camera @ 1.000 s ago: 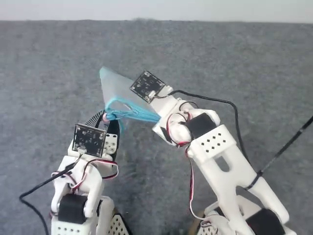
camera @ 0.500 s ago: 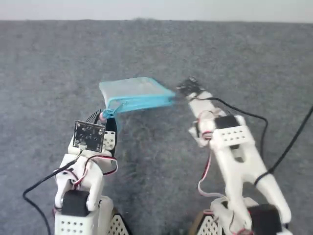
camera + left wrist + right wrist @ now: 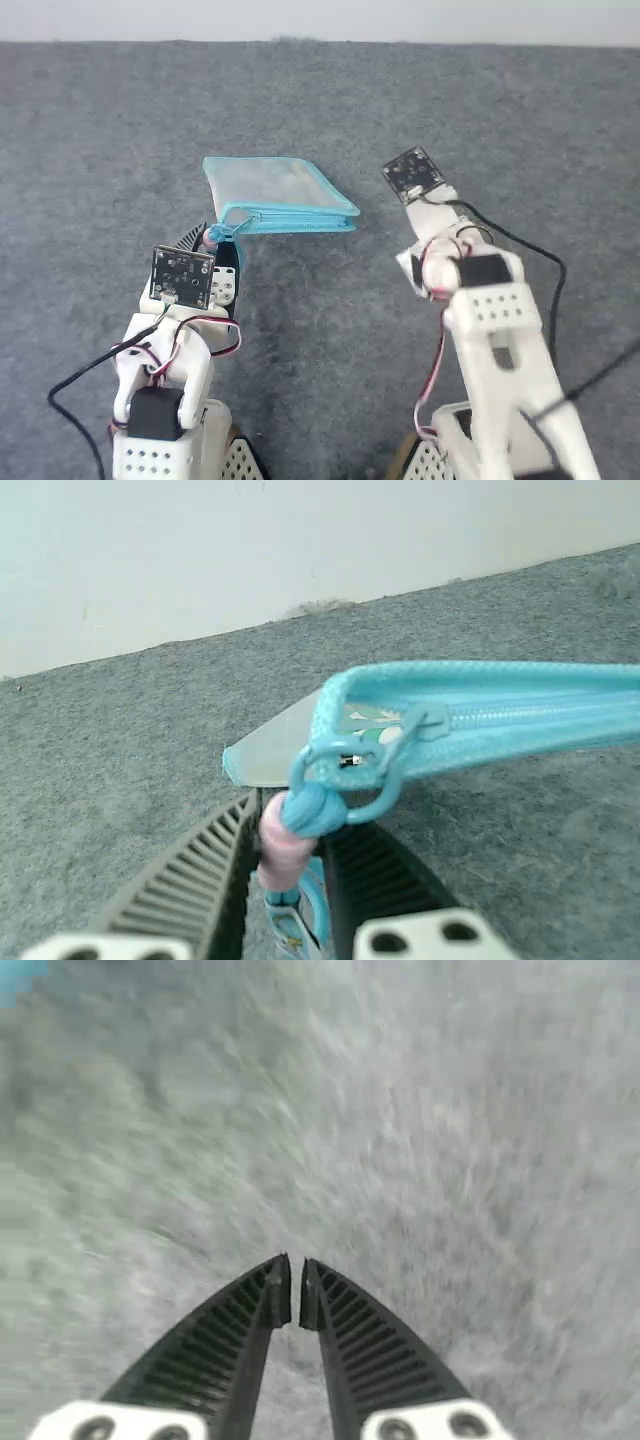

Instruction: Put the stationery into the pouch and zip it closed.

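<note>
Grey carpet [image 3: 100,120], blue pouch [image 3: 270,185], left jaws clamped on zipper pull [image 3: 300,815], plain from wrist view, right jaws together.

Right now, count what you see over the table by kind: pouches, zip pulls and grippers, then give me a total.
Pouch: 1
Zip pull: 1
Grippers: 2, left gripper and right gripper
Total: 4

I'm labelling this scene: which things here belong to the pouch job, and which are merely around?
Job in hand:
blue pouch
zip pull
left gripper, shut on the zip pull
right gripper, shut, holding nothing

Merely around:
grey mat
pale wall
</note>
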Controlling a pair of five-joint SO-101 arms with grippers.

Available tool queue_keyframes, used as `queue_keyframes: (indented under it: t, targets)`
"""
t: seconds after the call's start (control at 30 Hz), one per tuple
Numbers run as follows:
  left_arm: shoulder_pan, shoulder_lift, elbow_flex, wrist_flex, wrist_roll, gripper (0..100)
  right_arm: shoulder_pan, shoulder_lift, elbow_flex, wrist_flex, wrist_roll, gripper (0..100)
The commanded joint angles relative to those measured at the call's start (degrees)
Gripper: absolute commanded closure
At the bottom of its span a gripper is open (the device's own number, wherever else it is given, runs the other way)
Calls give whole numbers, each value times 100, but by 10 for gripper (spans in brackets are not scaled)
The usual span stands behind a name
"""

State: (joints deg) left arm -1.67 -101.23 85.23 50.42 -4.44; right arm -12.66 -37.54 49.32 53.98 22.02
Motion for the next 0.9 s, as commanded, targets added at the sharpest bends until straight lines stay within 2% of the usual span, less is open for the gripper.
queue_keyframes:
  t: [0.0, 0.07, 0.23, 0.37, 0.53, 0.63, 0.87]
  targets:
    - [26, -62, -84, -167, 105, 989, -198, -1323, -105, 391, -132, 868]
    - [35, -62, -84, -167, 105, 989, -242, -1921, -97, 532, -97, 847]
    - [35, -62, -84, -167, 105, 989, -752, -2791, -35, 954, -132, 997]
    - [35, -62, -84, -167, 105, 989, -1560, -2554, -9, 1253, -105, 895]
    - [18, -62, -84, -167, 105, 989, -2308, -2053, -44, 945, -70, 779]
    - [18, -62, -84, -167, 105, 989, -2492, -1710, -44, 637, 185, 739]
    - [18, -62, -84, -167, 105, 989, -2510, -936, -44, -136, 448, 736]
